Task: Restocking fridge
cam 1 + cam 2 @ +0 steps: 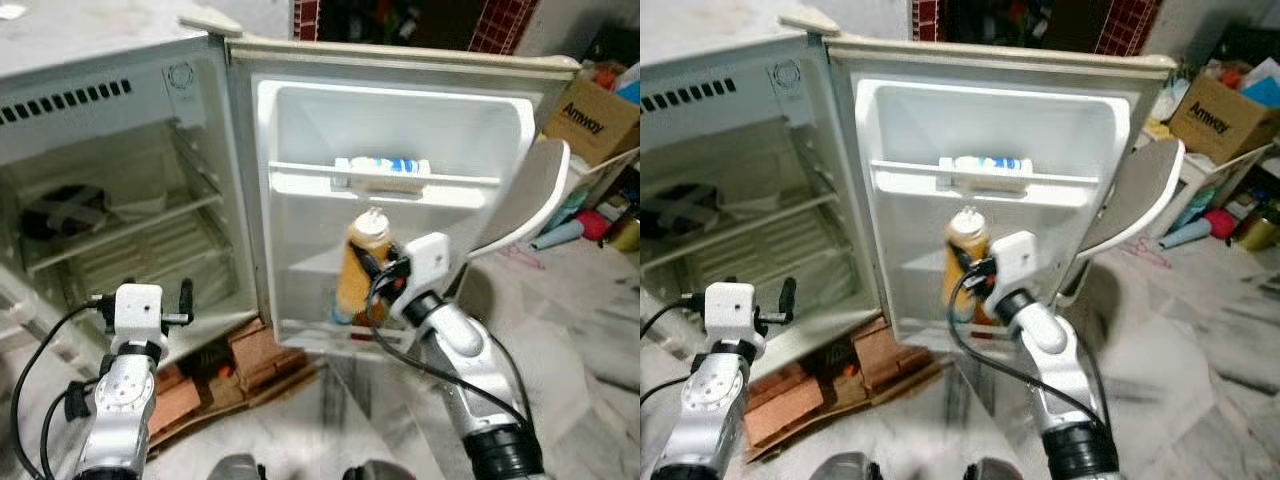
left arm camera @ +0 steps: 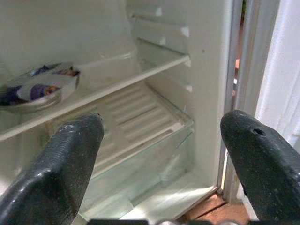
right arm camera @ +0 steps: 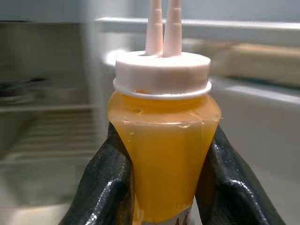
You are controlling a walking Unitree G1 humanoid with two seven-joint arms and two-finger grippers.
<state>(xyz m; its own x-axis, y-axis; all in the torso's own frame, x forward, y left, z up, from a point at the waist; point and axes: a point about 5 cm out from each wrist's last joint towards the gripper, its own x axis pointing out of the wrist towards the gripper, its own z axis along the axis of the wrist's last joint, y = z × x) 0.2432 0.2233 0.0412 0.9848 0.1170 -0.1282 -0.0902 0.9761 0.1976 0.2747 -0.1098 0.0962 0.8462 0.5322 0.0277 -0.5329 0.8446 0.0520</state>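
Gripping yellow squeeze bottle [image 3: 161,154], right pincer [image 1: 378,270], door shelf [image 1: 385,182] carton [image 1: 385,166]

Eye views: from the head, forward and down, both sharing the open fridge [image 1: 120,180].
Left wrist: faces fridge shelves.
Right wrist: close on bottle [image 3: 161,154].

Your right hand [image 1: 372,272] is reached out forward with the arm bent at the elbow, both black fingers [image 3: 108,187] clamped tight. Your left hand [image 1: 140,297] sits lower with its fingers [image 2: 70,154] spread wide apart, holding nothing.
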